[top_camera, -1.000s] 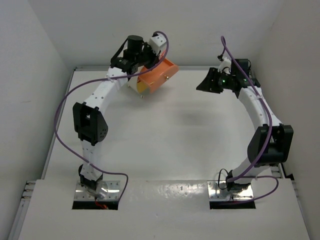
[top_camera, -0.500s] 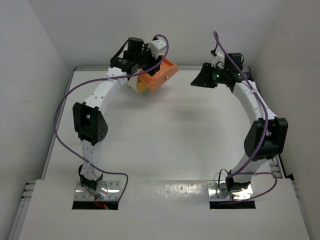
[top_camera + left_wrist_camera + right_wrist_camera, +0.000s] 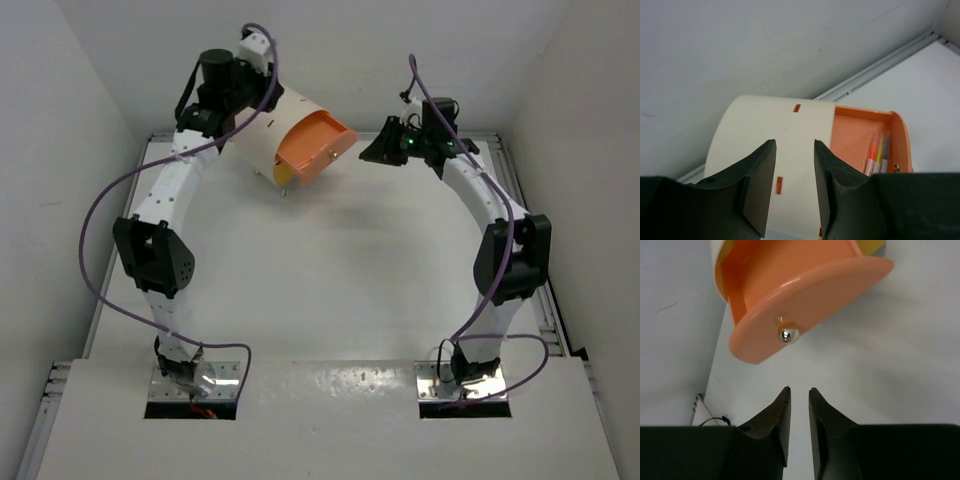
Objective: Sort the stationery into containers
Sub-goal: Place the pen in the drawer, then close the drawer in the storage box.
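Holding nothing in the right gripper, fingers a narrow slit apart, aimed just below the knob of the pulled-out peach drawer and short of touching it; holding nothing in the left gripper either, spread wider and hovering over the cream cabinet. Inside that drawer, a few thin pens lying against the front wall, with no loose stationery to be made out on the table from above. Looks close to done on this showing, probably with only the drawer left to push shut, though cannot see into the yellow drawer beneath.
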You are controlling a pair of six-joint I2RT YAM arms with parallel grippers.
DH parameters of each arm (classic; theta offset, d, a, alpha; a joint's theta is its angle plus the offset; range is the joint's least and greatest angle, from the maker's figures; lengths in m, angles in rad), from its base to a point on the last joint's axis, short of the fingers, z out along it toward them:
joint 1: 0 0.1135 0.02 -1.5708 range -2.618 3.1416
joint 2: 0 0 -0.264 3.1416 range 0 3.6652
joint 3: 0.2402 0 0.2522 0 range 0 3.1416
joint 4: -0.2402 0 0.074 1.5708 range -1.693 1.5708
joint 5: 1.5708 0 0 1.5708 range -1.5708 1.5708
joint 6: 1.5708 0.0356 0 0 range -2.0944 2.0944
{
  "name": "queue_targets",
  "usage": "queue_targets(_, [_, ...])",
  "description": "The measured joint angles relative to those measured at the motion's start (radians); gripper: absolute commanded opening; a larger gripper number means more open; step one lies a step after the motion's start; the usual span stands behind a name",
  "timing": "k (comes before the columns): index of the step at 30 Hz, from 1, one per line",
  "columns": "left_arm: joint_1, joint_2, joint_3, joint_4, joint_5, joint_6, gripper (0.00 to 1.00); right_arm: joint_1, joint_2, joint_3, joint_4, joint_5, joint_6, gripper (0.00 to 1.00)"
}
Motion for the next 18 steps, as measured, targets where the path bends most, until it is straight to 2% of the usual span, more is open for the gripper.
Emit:
queue_targets(5, [0.145, -0.026, -0.092, 0.138, 0.11, -0.196, 0.37, 0.019, 0.071, 0.048, 0.043, 0.002, 0.074, 0.17])
queue_targets(8, [0.21, 0.005, -0.095, 0.154, 0.152, -0.267, 0.36, 0.021, 0.092, 0.059, 0.061, 0.003, 0.106, 0.16])
queue_targets(18, [0.197, 0.096, -0.08, 0.119, 0.224, -0.292, 0.36, 0.051, 0.163, 0.095, 0.109, 0.019, 0.168, 0.16])
